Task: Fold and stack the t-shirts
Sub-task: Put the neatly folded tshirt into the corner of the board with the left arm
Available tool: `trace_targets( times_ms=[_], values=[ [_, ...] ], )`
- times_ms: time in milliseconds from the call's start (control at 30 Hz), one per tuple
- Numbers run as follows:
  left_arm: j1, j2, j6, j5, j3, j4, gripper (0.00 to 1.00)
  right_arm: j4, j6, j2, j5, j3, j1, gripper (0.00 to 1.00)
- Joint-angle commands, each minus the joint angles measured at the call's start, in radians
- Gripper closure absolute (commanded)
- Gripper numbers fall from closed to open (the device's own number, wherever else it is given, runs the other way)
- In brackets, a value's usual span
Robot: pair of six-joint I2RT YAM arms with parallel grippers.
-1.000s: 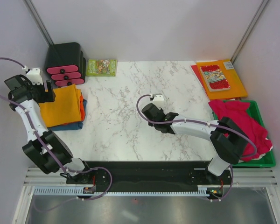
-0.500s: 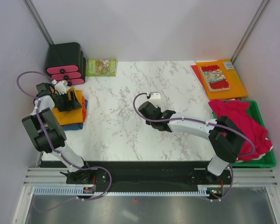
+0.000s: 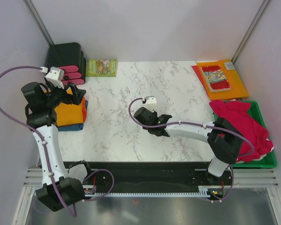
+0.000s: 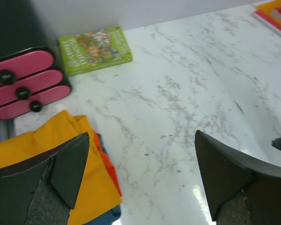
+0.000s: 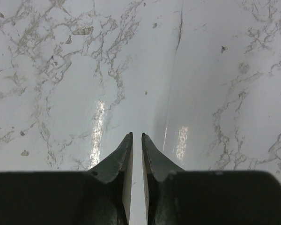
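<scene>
Jaws wide, left gripper (image 4: 140, 136) high above t-shirts; nearly together, right gripper (image 5: 136, 136) over table (image 5: 61, 70).

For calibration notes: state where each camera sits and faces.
Top external: above and behind the bases, looking down on the table; left arm, right arm show.
Left wrist: on the left arm, facing the far-left corner: folded t-shirts, green book, pink drawers; open left tool shows.
Right wrist: on the right arm, facing down at marble; right tool, nearly shut, shows.
Shared: top and left wrist see book, t-shirts, drawers.
</scene>
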Motion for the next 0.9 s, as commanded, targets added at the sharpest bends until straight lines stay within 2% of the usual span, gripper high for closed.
trace_targets(
  times_ms=[0,167,300,333,500,567,633,700,867],
  values=[
    [-0.146,-0.023,-0.113,0.020,-0.117,0.029,0.00,0.005,0.020,-0.106,0.074,-0.042,0.008,0.80],
    [-0.252,0.004,-0.254,-0.215,-0.327,0.245,0.00,0.001,-0.058,-0.235,0.158,-0.058,0.009,0.78],
    [-0.304,-0.010,-0.262,-0.355,-0.505,0.563,0.00,-0.006,-0.136,-0.356,0.271,-0.059,0.008,0.77],
    [-0.318,0.004,-0.255,-0.384,-0.546,0.588,0.00,-0.006,-0.159,-0.372,0.302,-0.059,0.008,0.77],
    [-0.404,0.090,-0.183,-0.463,-0.574,0.632,0.00,-0.019,-0.173,-0.413,0.341,-0.062,0.009,0.73],
    [-0.440,0.144,-0.137,-0.558,-0.553,0.604,0.00,-0.036,-0.147,-0.409,0.335,-0.069,0.009,0.72],
    [-0.500,0.194,-0.145,-0.739,-0.487,0.537,0.00,-0.050,-0.124,-0.401,0.333,-0.079,0.008,0.70],
    [-0.511,0.254,-0.164,-0.777,-0.438,0.503,0.00,-0.055,-0.101,-0.387,0.330,-0.089,0.008,0.70],
    [-0.557,0.342,-0.199,-0.930,-0.430,0.512,0.00,-0.061,-0.089,-0.355,0.325,-0.093,0.009,0.69]
  ],
)
